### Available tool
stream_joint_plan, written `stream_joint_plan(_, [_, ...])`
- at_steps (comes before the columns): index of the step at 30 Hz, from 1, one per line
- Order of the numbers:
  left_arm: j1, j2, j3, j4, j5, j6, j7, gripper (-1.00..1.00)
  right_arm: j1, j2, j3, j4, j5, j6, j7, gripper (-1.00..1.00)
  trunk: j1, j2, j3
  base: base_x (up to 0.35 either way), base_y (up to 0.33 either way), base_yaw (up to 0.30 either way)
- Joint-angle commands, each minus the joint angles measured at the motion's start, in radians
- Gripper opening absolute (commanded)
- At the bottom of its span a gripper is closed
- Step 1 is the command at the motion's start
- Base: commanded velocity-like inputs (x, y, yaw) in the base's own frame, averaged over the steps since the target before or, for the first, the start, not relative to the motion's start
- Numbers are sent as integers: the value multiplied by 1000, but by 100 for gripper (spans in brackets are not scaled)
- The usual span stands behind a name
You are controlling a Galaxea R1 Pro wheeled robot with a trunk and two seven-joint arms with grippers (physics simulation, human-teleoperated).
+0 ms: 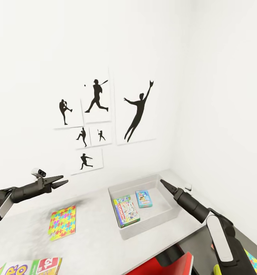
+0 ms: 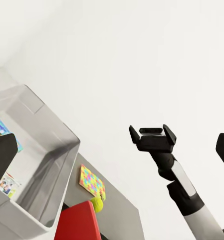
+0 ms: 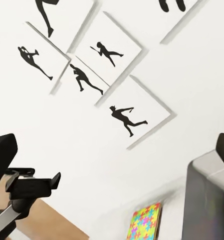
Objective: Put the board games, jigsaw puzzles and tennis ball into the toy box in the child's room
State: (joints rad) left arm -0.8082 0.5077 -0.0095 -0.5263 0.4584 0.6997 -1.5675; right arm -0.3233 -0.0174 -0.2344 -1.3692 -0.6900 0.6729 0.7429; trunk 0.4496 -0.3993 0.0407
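The grey toy box (image 1: 163,214) stands on the table with two board games in it, a larger one (image 1: 126,210) and a small blue one (image 1: 144,198). A colourful jigsaw puzzle (image 1: 62,222) lies flat on the table left of the box. A third board game (image 1: 29,267) lies at the table's near left corner. My left gripper (image 1: 61,181) hangs open in the air above the puzzle. Just right of the box's far corner, my right gripper (image 1: 164,184) hangs open and empty. A second puzzle (image 2: 92,181) and the tennis ball (image 2: 97,203) lie to the near right of the box.
The grey table (image 1: 94,236) stands against a white wall hung with baseball silhouette pictures (image 1: 96,114). A red chair (image 1: 174,263) sits at the table's front edge. The second puzzle's corner (image 1: 254,261) shows low at the right, behind my right arm.
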Motion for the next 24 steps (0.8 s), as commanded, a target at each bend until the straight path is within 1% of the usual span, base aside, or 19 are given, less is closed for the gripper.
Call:
stream_joint_plan(1, [0,0,-1,0,1,11,-3,100,1,0,0,0,-5,7,1,100,0,-1,0,0,0,0])
stream_joint_plan(24, [1,0,-2,0,-1,11,-3,100,6,1,4,-4,-2,4,-11,100,0,-1,0,-11,0,0])
